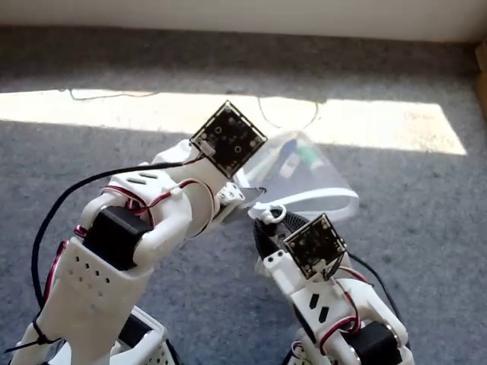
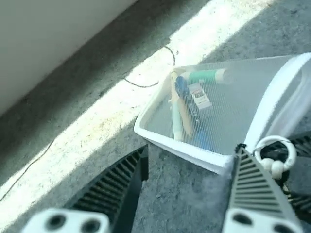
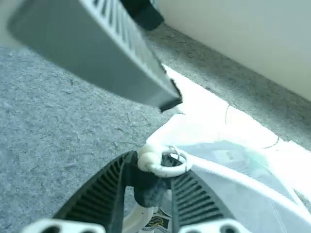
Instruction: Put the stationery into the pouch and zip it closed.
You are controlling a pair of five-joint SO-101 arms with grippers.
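On a grey carpet [image 1: 426,228] lies a clear mesh pouch [image 1: 308,171] with pens and other stationery [image 2: 187,109] inside it. The right gripper [image 3: 158,170] is clenched on the white ringed zipper pull [image 3: 163,162] at the pouch's near end. The left gripper [image 2: 189,155] hovers just beside that end, jaws spread wide, holding nothing.
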